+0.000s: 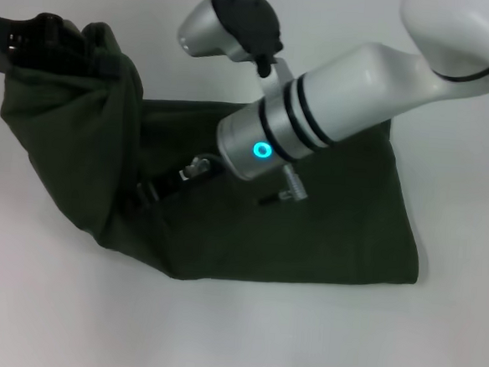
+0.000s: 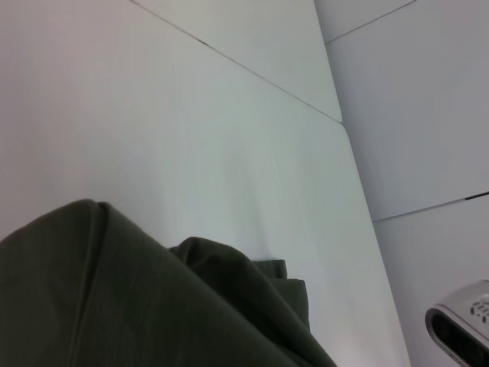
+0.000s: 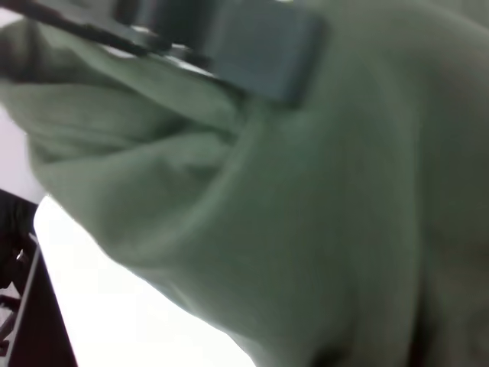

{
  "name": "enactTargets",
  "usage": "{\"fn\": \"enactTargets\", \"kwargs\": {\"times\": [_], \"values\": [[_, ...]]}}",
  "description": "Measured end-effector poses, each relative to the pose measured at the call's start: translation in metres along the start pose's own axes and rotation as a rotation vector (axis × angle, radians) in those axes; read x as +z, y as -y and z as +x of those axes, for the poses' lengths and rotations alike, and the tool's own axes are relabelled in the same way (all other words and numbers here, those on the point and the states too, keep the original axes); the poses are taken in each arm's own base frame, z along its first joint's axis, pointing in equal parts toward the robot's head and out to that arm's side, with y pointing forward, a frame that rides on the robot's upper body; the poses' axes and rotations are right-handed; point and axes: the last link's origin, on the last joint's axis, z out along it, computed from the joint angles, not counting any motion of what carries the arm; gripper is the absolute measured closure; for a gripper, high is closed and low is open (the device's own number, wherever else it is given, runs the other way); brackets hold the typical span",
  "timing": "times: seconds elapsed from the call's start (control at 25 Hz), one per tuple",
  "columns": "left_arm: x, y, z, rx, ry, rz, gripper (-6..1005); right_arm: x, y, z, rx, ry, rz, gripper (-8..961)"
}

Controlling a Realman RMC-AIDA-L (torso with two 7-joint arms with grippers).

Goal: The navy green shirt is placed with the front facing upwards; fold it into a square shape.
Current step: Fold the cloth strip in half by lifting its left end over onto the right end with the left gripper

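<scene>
Head view: the navy green shirt (image 1: 292, 229) lies on the white table (image 1: 434, 348), filling the middle of the frame, plain green side up, no lettering visible. Its right part lies flat with a straight lower edge and a corner at lower right; its left part is lifted and bunched toward the upper left of the frame. My left gripper (image 1: 49, 40) sits at that upper left corner, clenched on the raised bunch of shirt fabric, which drapes down from it in folds. My right arm enters from the upper right of the frame and crosses above the shirt; my right gripper (image 1: 156, 187) is low at centre left, against the fabric beside the hanging fold. Whether its fingers are closed or apart, I cannot tell. Left wrist view: a ridge of green cloth (image 2: 153, 306) along the bottom, white table above. Right wrist view: shirt cloth (image 3: 321, 214) fills nearly the whole frame.
</scene>
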Motion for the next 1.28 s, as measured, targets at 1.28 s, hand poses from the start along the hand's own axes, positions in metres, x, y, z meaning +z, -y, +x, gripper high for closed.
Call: {"fn": "enactTargets", "kwargs": {"times": [1.28], "values": [[-0.028, 0.019, -0.017, 0.016, 0.099, 0.097, 962, -0.023, 0.004, 0.004, 0.021, -0.025, -0.063, 928]]}}
